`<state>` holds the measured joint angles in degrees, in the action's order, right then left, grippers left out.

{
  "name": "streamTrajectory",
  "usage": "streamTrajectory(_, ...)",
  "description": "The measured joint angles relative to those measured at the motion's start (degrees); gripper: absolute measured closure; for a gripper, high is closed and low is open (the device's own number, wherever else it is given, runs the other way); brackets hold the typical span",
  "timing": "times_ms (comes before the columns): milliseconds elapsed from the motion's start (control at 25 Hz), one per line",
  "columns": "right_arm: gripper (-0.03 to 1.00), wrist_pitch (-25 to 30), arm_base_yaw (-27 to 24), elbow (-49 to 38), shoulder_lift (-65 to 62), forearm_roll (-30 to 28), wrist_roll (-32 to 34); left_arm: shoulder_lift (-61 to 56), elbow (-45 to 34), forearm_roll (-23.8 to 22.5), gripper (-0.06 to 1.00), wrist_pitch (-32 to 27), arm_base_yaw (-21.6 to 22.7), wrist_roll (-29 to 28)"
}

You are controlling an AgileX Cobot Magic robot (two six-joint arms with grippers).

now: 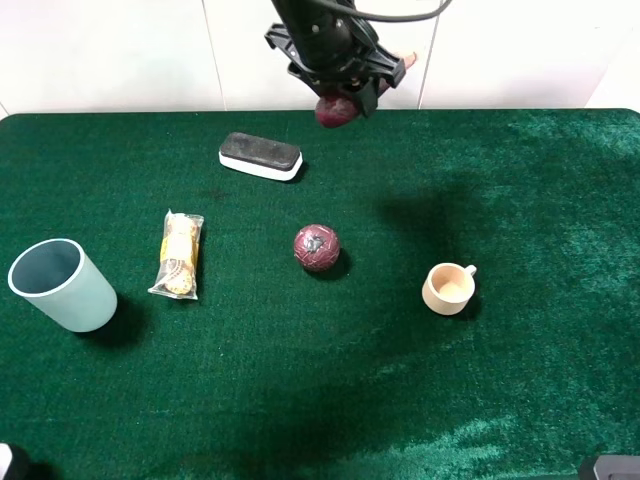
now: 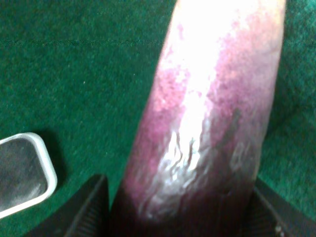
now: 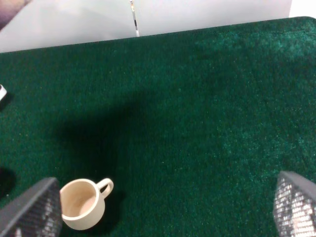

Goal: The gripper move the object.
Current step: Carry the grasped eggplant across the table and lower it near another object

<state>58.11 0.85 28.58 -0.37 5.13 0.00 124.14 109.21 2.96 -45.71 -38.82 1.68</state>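
My left gripper (image 1: 341, 88) is raised above the far middle of the green table and is shut on the toy eggplant (image 1: 336, 111). In the exterior view its dark purple end hangs below the black fingers and its pale pink tip (image 1: 405, 61) sticks out to the right. In the left wrist view the eggplant (image 2: 212, 98) fills the frame, clamped between the two fingers (image 2: 91, 210) of the gripper (image 2: 180, 200). My right gripper (image 3: 165, 212) is open and empty above the table, well away from the small beige cup (image 3: 81, 203).
A board eraser (image 1: 260, 156) lies below and left of the held eggplant, also in the left wrist view (image 2: 22, 173). A maroon ball (image 1: 317, 248) sits mid-table, a snack packet (image 1: 178, 256) and a blue-grey cup (image 1: 62, 286) at left, the beige cup (image 1: 449, 288) at right.
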Motion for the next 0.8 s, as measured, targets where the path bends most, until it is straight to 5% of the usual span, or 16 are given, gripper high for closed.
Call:
streamTrajectory(360, 0.32, -0.06, 0.00, 0.00, 0.00, 0.00, 0.00, 3.95, 0.12, -6.62, 0.39, 4.91, 0.00, -8.18)
streamTrajectory(800, 0.32, -0.06, 0.00, 0.00, 0.00, 0.27, 0.00, 9.53, 0.23, -7.33, 0.39, 10.58, 0.00, -14.04)
